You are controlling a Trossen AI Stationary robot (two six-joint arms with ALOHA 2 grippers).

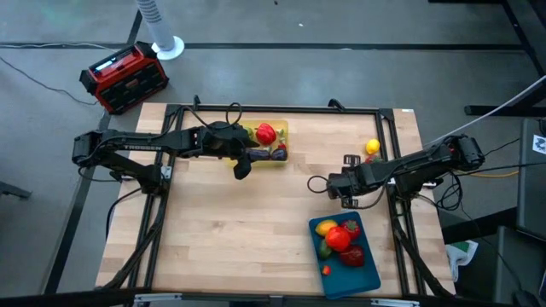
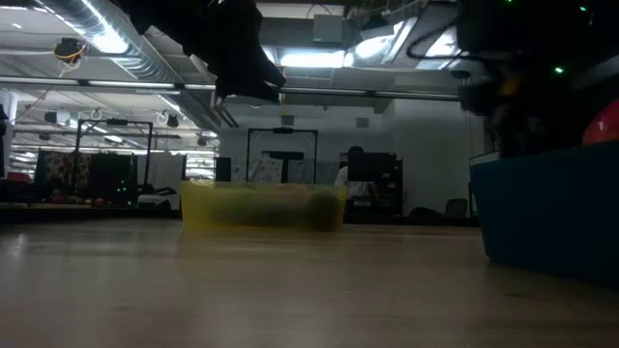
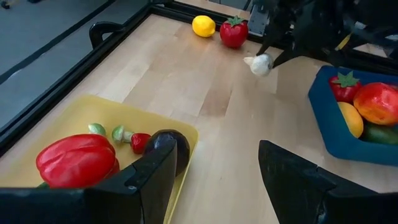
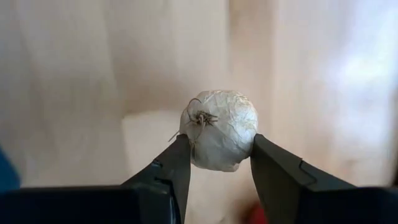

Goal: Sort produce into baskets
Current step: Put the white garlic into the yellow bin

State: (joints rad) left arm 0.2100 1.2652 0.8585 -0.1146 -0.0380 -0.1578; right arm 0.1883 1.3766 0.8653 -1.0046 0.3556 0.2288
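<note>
My right gripper is shut on a white garlic, above the table between the two trays; the garlic also shows in the left wrist view. My left gripper is open and empty, above the near left corner of the yellow tray. That tray holds a red pepper, a purple eggplant and small pieces. The teal tray at the near right holds a tomato, a red fruit, an orange-yellow piece and a green one. A lemon and a tomato lie on the table at the far right. My right gripper pinches the garlic between its two fingers, on two opposite sides of its lower half. The fingers slant down from the table's right. The garlic is lifted clear of the table, its root tuft turned toward the wrist.
A black metal frame runs around the table top. A red-and-black box stands on the floor beyond the far left corner. Bare wood lies between the two trays.
</note>
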